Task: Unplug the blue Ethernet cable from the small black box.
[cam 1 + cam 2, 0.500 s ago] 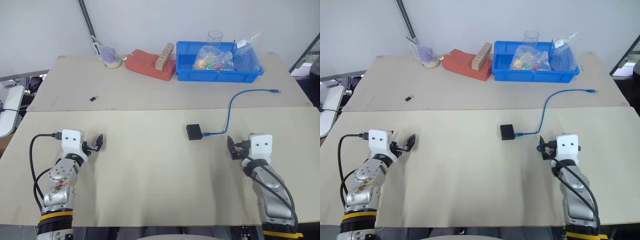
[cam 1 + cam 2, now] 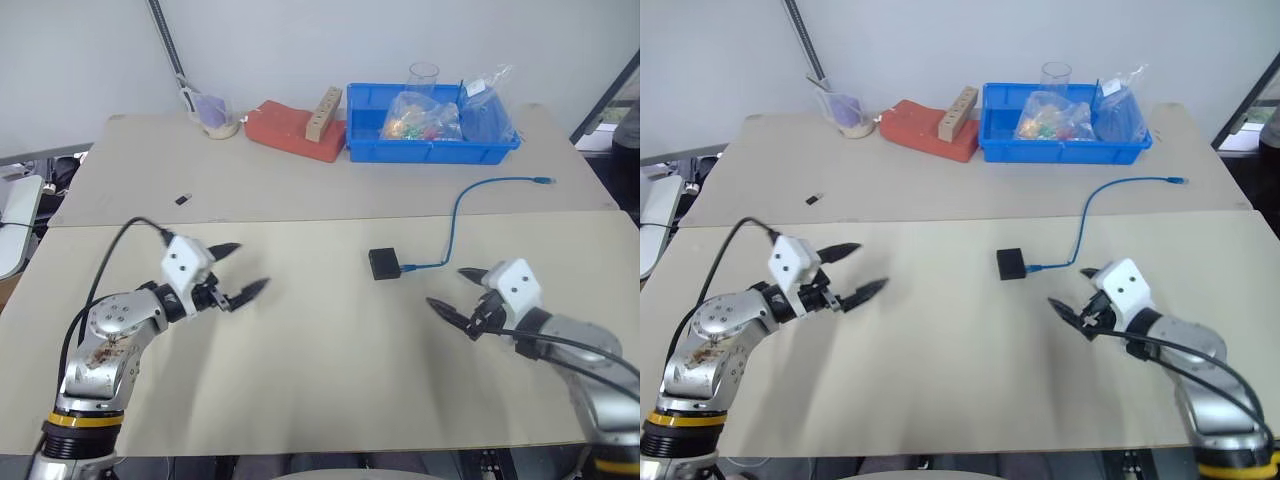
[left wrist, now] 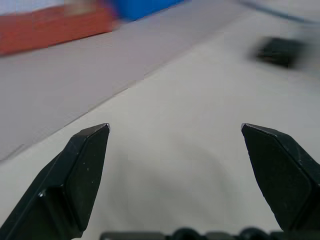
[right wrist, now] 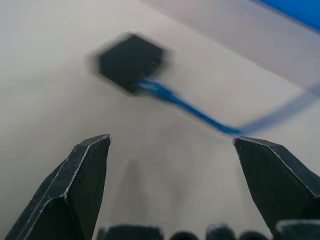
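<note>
The small black box [image 2: 385, 263] lies flat on the near half of the beige table [image 2: 320, 380], a little right of centre. The blue Ethernet cable [image 2: 458, 215] is plugged into the box's right side; from there it runs right along the table, bends away from the robot across the seam between the two table panels, and ends with its free plug [image 2: 545, 181] on the far panel, short of the blue bin [image 2: 430, 150].

Left hand [image 2: 240, 270]: fingers spread wide, holding nothing, above the table well left of the box and pointing toward it. Right hand [image 2: 455, 290]: fingers likewise spread wide, holding nothing, just right of and nearer than the box, close to the cable's first stretch but apart from it. In the right wrist view the box [image 4: 131, 61] and the plugged cable end [image 4: 155, 90] sit ahead between the two fingertips [image 4: 92, 160], not touched.

Along the far edge of the table: an orange-red block [image 2: 290, 130] with a wooden strip [image 2: 324, 110] resting on it, a clear cup [image 2: 215, 118], and the bin holding plastic bags [image 2: 430, 115]. A tiny black piece [image 2: 183, 199] lies alone on the far panel at left.
</note>
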Controlling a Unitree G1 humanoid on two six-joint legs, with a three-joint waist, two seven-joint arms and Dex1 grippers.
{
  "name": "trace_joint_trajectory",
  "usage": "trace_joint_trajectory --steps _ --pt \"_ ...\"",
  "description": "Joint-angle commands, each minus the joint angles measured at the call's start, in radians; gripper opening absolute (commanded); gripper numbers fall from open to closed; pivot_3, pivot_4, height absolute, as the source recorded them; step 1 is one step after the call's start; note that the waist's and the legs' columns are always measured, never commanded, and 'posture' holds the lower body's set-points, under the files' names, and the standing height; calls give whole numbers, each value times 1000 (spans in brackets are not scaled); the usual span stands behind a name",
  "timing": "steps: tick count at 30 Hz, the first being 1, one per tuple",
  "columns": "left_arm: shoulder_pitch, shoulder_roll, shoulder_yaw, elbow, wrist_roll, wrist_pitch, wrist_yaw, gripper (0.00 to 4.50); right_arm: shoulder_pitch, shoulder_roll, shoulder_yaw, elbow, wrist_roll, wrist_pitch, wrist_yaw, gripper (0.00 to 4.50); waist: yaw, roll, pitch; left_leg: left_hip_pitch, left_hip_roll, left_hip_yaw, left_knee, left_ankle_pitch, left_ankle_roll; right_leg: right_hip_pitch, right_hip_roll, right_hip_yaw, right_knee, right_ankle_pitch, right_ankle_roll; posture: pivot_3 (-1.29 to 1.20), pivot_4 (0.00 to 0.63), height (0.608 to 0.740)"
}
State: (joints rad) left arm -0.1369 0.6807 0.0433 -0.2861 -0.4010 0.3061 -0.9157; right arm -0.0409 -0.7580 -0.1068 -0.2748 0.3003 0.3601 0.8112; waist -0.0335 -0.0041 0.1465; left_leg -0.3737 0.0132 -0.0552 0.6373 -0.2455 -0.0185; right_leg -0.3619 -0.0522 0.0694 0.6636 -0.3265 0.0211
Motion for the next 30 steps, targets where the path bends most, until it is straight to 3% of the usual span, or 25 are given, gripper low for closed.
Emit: trace_joint_trajectory --steps 1,7,18,19,30 --pt "-64 35 -65 -63 -52 5 -139 4486 -165 -48 59 147 26 -27 185 4377 -6 0 1 1 0 0 0 0 0 2 0 0 -1 0 0 0 150 740" --pt "-171 25 -116 -77 -90 12 -223 4486 -490 -27 229 551 -80 -180 429 4377 -9 -1 2 2 1 -1 0 -1 1 4 2 -1 -3 0 0 0 150 740" --pt "-131 45 -101 -117 -90 7 -222 4486 -818 118 357 1131 -257 -449 594 4377 -10 0 2 2 1 -1 2 -1 2 4 1 0 -1 0 0 0 150 740" --pt "-128 47 -99 -120 -90 8 -220 4500 -833 125 357 1164 -265 -466 598 3812 -9 0 2 2 1 -1 2 -1 2 4 1 0 -1 0 0 0 150 740" --pt "-111 46 -91 -142 -92 23 -200 4500 -890 130 351 1300 -324 -596 659 100 -8 0 2 2 1 -1 2 -1 1 4 0 -1 -1 0 0 0 150 740"
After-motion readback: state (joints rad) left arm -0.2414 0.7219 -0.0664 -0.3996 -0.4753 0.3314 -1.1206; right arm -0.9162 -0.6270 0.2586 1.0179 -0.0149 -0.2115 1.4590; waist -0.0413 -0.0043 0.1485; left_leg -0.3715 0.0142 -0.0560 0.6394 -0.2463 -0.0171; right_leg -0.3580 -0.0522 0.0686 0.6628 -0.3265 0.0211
